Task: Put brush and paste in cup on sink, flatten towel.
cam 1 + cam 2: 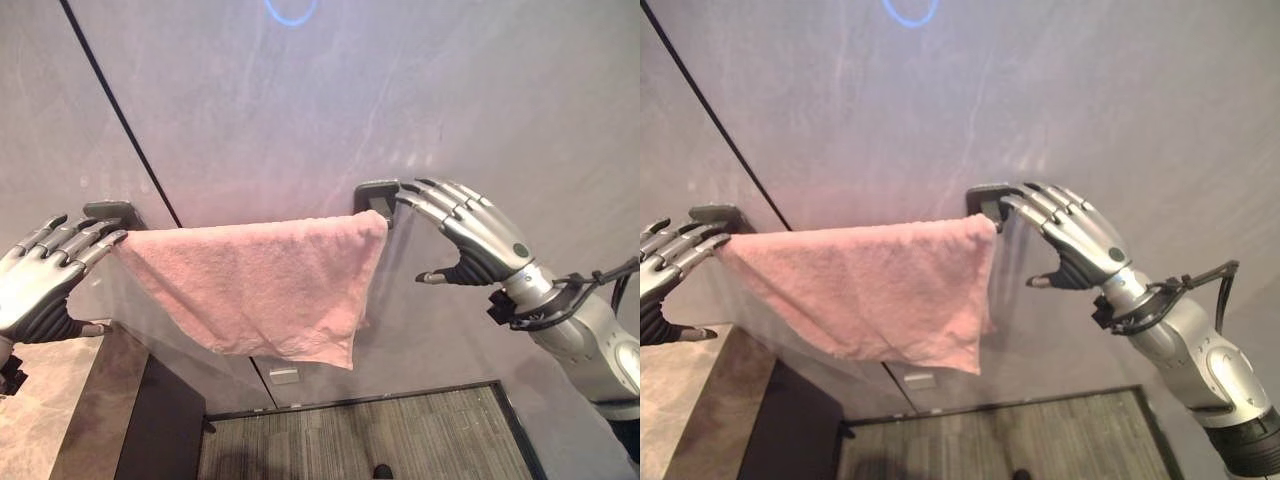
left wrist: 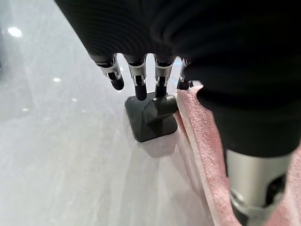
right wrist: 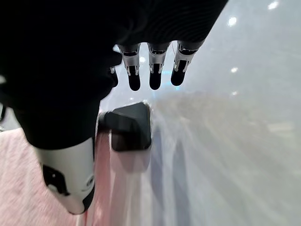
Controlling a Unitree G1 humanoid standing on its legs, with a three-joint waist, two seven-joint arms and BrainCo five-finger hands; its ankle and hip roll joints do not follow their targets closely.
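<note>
Here the right hand (image 1: pixel 470 235) reaches toward the wall with its fingers straight and spread, thumb held apart below them; it grips nothing. Its fingertips (image 1: pixel 404 200) sit at the dark wall bracket (image 1: pixel 377 197) that carries one end of the rail, just touching or nearly touching the towel's corner there. The left hand (image 1: pixel 45 270) mirrors it at the other end: fingers long and relaxed, tips (image 2: pixel 140 89) against the second bracket (image 2: pixel 151 115), with the towel's hem lying right beside them.

The pink towel (image 1: pixel 255 285) hangs over the rail between the two brackets, so it lies between the hands. Its upper edge runs almost the full span, but the cloth below is uneven: it drops deepest toward the right-hand bracket and rises slantwise toward the left one, with soft folds across its face.

Judging by this, the towel-flattening step is in hand, and the spreading along the rail looks largely done. The next move probably calls for smoothing the hanging face downward with flat fingers, or tugging the lower hem level, without dragging the cloth off the rail. A stone worktop (image 1: pixel 45 415) shows below the left hand.
</note>
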